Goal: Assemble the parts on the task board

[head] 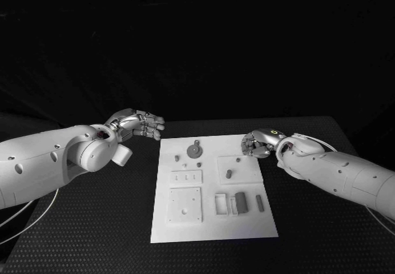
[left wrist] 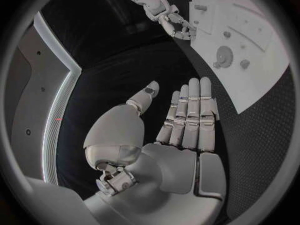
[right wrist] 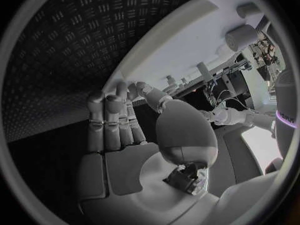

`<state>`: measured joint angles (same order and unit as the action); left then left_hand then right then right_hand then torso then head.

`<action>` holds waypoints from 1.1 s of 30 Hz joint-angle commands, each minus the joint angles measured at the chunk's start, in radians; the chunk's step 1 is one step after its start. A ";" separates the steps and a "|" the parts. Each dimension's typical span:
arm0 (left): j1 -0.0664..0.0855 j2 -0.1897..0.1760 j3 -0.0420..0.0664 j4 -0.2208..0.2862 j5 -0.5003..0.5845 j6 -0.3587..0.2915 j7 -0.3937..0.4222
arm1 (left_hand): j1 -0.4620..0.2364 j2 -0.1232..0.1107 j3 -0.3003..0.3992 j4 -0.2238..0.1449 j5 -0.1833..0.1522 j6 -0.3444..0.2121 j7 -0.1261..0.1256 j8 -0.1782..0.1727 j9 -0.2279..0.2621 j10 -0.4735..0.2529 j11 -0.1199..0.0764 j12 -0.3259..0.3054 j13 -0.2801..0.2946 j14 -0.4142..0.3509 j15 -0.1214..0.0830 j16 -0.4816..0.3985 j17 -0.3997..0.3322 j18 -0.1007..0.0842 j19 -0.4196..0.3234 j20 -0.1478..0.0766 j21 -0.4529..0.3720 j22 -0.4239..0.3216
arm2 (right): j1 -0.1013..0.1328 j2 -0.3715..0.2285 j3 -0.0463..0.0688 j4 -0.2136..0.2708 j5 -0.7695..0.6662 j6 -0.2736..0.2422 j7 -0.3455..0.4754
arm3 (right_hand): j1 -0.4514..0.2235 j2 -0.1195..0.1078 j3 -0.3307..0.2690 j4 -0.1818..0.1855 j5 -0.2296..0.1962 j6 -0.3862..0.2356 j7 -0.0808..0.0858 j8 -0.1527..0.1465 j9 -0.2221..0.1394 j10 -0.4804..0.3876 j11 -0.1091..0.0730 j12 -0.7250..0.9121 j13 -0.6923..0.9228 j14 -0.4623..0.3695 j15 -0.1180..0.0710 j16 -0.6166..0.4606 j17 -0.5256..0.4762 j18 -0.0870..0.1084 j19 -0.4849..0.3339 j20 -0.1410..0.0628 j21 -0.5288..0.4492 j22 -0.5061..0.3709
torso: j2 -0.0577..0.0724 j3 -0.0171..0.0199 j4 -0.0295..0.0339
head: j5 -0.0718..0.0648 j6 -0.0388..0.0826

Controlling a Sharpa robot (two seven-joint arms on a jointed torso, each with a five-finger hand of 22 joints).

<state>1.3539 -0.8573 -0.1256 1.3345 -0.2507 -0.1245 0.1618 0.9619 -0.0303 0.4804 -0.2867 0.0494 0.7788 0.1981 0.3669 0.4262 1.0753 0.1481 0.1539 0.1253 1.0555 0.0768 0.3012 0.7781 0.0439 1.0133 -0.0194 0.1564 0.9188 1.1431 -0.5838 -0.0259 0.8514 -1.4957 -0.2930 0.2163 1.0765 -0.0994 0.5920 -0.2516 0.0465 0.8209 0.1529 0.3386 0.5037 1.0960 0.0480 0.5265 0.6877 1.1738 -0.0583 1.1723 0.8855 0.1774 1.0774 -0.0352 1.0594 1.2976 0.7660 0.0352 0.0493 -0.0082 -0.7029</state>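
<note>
- Task board [head: 212,228] lies flat in the middle of the black surface [head: 99,228], its long axis running near to far, the short far edge between the two hands.
- Gear-shaped part [head: 193,150] sits on the far half of the board, with a small round part [head: 196,141] just beyond it; in the left wrist view the same gear [left wrist: 224,54] shows beside a round knob [left wrist: 244,63].
- Dark rectangular part [head: 240,202] stands in the near right area of the board, long axis near to far, with a pale frame-like part [head: 222,204] just left of it and a slim rod-like part [head: 259,202] just right of it, both pointing the same way.
- Square plate with small holes [head: 186,205] lies on the near left of the board.
- No writing or labels can be read on the board or parts.
- Left hand [head: 138,124] hovers just beyond the board's far left corner, off the board; its wrist view shows the palm [left wrist: 181,135] flat, fingers [left wrist: 194,110] straight and side by side, thumb out to the side, holding nothing.
- Right hand [head: 259,142] is over the board's far right corner, fingers bent downward toward it; its wrist view shows the fingers [right wrist: 109,122] curled, the thumb close to them, with nothing in the palm, so it holds nothing.
- Both white arms reach in from the sides, forearms angled inward toward the far end of the board.
</note>
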 commanded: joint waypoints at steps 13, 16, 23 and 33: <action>0.001 0.001 0.001 0.003 -0.026 0.022 0.007 | -0.004 0.008 -0.002 0.003 0.000 0.043 -0.018 0.021 0.010 0.036 -0.012 0.009 0.012 0.011 0.001 -0.012 0.009 0.014 0.004 -0.001 -0.010 0.005 | -0.003 0.004 -0.001 0.004 -0.003 -0.025 0.003 | -0.002 0.039 0.004 -0.015 0.002 0.055 -0.009 0.022 0.011 0.021 -0.013 0.012 0.017 0.000 -0.015 0.006 -0.002 0.084 0.002 -0.002 0.000 0.005 | 0.000 0.0001 0.0003 | -0.001 -0.002; 0.001 0.001 0.001 0.003 -0.029 0.024 0.007 | -0.003 0.011 -0.001 0.002 0.000 0.048 -0.020 0.023 0.011 0.038 -0.013 0.009 0.013 0.012 0.001 -0.013 0.011 0.014 0.005 -0.002 -0.010 0.006 | -0.003 0.005 -0.001 0.006 0.003 -0.031 0.001 | -0.004 0.039 0.003 -0.015 0.002 0.056 -0.009 0.022 0.011 0.021 -0.013 0.012 0.017 0.000 -0.015 0.006 -0.002 0.084 0.002 -0.002 0.000 0.006 | 0.000 0.0004 -0.0004 | 0.000 -0.002; 0.001 0.000 0.001 0.008 -0.048 0.027 -0.007 | 0.007 0.019 0.003 0.000 0.000 0.068 -0.028 0.028 0.012 0.057 -0.021 0.015 0.019 0.028 -0.005 -0.007 0.020 0.017 0.017 -0.006 -0.005 0.012 | -0.003 0.000 -0.001 0.022 0.008 -0.050 -0.010 | -0.003 0.043 0.005 -0.017 0.002 0.055 -0.009 0.021 0.011 0.021 -0.014 0.011 0.018 0.000 -0.016 0.006 -0.003 0.084 0.002 -0.002 -0.001 0.006 | 0.000 0.0002 -0.0002 | 0.000 0.000; 0.002 0.001 0.001 0.021 -0.141 0.002 -0.078 | -0.028 0.001 -0.029 0.006 0.000 0.095 -0.037 0.026 0.007 0.133 -0.057 0.051 0.055 0.107 -0.045 0.039 0.073 0.026 0.094 -0.040 0.039 0.046 | 0.029 -0.018 0.002 0.088 -0.012 -0.072 -0.061 | 0.002 0.048 0.008 -0.026 0.002 0.053 -0.009 0.017 0.010 0.022 -0.014 0.009 0.020 0.000 -0.016 0.006 -0.003 0.084 0.003 -0.004 -0.001 0.007 | -0.001 -0.0003 -0.0022 | -0.002 0.010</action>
<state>1.3542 -0.8583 -0.1254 1.3516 -0.3353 -0.1176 0.1246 0.9434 -0.0315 0.4558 -0.2788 0.0494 0.8684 0.1585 0.3883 0.4345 1.2034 0.0919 0.2021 0.1778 1.1565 0.0298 0.3379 0.8486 0.0541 1.1013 -0.0608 0.1927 0.9632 1.1681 -0.6012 -0.0248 0.9294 -1.4916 -0.3487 0.1852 1.0772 -0.0605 0.6003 -0.2708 0.0465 0.8691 0.1369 0.3553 0.5140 1.1170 0.0375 0.5346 0.7067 1.1740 -0.0675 1.1732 0.8834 0.1774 1.0757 -0.0333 1.0592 1.3029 0.7653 0.0354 0.0478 -0.0090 -0.6967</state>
